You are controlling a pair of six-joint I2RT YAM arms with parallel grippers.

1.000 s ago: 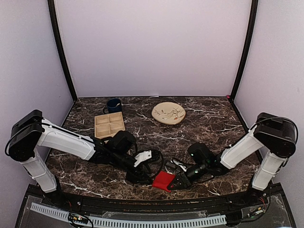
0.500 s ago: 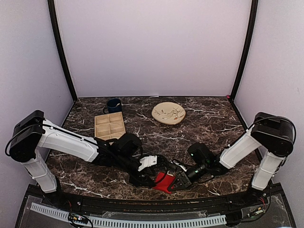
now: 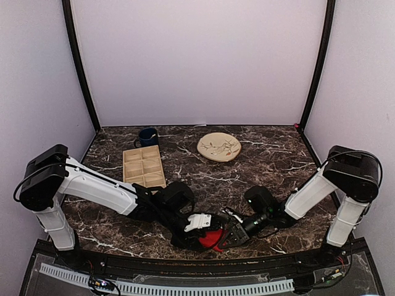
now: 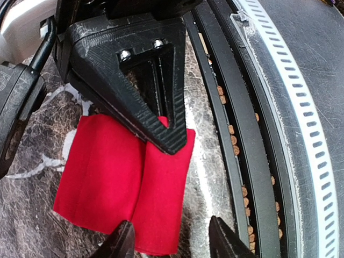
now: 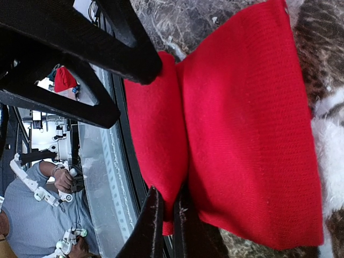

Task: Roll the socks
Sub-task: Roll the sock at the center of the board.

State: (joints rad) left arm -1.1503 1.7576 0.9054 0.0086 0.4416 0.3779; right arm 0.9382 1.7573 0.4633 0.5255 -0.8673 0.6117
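The red socks [image 3: 214, 240] lie folded near the table's front edge, between my two grippers. In the left wrist view the socks [image 4: 107, 177] show as a flat part with a raised fold along its right side. My left gripper [image 4: 172, 243] is open, its tips either side of that fold's near end; it also shows in the top view [image 3: 201, 239]. My right gripper [image 5: 167, 214] is shut on the fold of the socks [image 5: 247, 129] and shows in the top view [image 3: 224, 237]. White markings show in the dark table top.
A beige divided tray [image 3: 143, 165], a dark blue cup [image 3: 147, 137] and a round beige plate [image 3: 218, 147] stand farther back. The black rail and white perforated strip [image 4: 285, 107] run right beside the socks along the table's front edge.
My left arm has swung right and lowered its gripper over the socks. My right gripper has stayed shut on the fold, and the socks now look more bunched.
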